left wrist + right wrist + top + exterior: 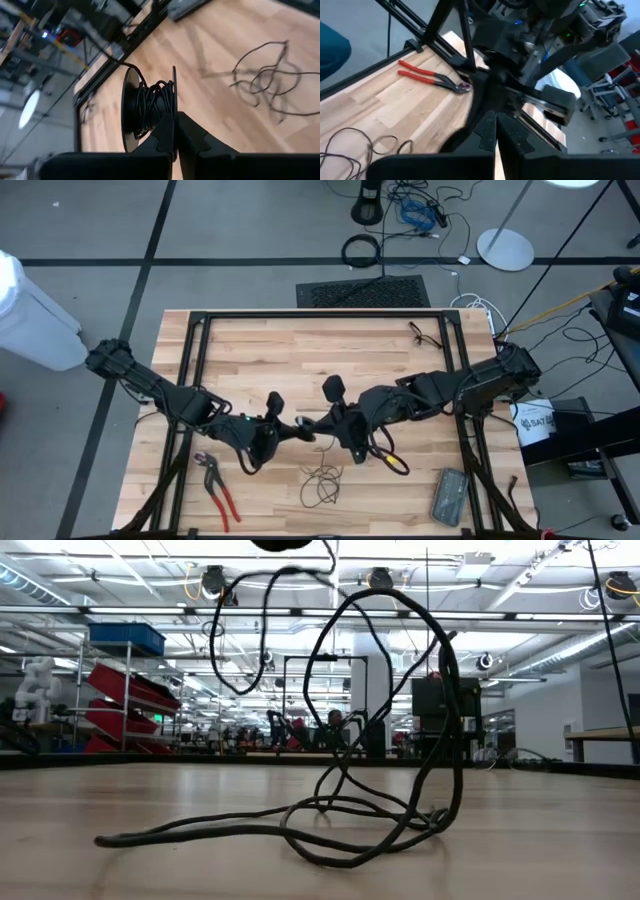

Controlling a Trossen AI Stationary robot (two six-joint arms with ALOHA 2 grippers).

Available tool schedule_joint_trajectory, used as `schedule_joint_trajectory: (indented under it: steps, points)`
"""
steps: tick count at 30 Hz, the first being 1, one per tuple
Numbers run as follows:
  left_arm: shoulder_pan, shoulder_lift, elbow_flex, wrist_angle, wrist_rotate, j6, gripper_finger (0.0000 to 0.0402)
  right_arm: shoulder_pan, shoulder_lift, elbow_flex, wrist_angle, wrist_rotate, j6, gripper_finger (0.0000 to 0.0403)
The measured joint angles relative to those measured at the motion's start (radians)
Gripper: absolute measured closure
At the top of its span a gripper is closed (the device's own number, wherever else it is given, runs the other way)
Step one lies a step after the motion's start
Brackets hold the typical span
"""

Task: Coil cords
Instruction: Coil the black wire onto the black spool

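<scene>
- Two dark robot arms meet over the middle of a pale wooden table (300, 350), seen from above, with the left gripper (292, 427) and the right gripper (322, 425) close together just short of the table's centre, toward six o'clock.
- The left gripper's fingers (167, 135) are pressed together on the rim of a small dark spool (147, 107); part of the thin black cord (322, 483) is already wound around its hub, as the left wrist view shows.
- The right gripper's fingers (495, 132) are also pressed together; what they pinch, if anything, cannot be told, as the other arm's dark body fills the view right behind them.
- The loose remainder of the cord lies in a tangled heap on the wood at six o'clock from the two grippers, near the table's front edge.
- From table height, the cord (380, 790) rises from that heap in tall loops toward the top of the frame, the rest trailing flat across the boards.
- Red-handled pliers (218, 488) lie at seven o'clock on the table, well apart from the cord.
- A flat grey device (449, 496) rests at five o'clock near the front corner.
- A small loop (393, 461) of the right arm's own black cable, with a yellow tag, hangs from the arm, at four o'clock from the grippers.
- A pair of glasses (425, 335) sits at one o'clock, near the far edge.
</scene>
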Motion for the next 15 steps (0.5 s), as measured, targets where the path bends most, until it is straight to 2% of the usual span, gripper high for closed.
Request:
schedule_joint_trajectory:
  steps: [7, 15]
  points:
    - [-0.004, 0.032, 0.0, 0.099, 0.121, 0.092, 0.0393, -0.037, 0.0, 0.0, -0.004, -0.112, -0.007, 0.0403]
    - [-0.004, 0.042, 0.0, 0.132, 0.139, 0.183, 0.0393, -0.06, -0.001, 0.036, -0.156, -0.112, 0.031, 0.0403]
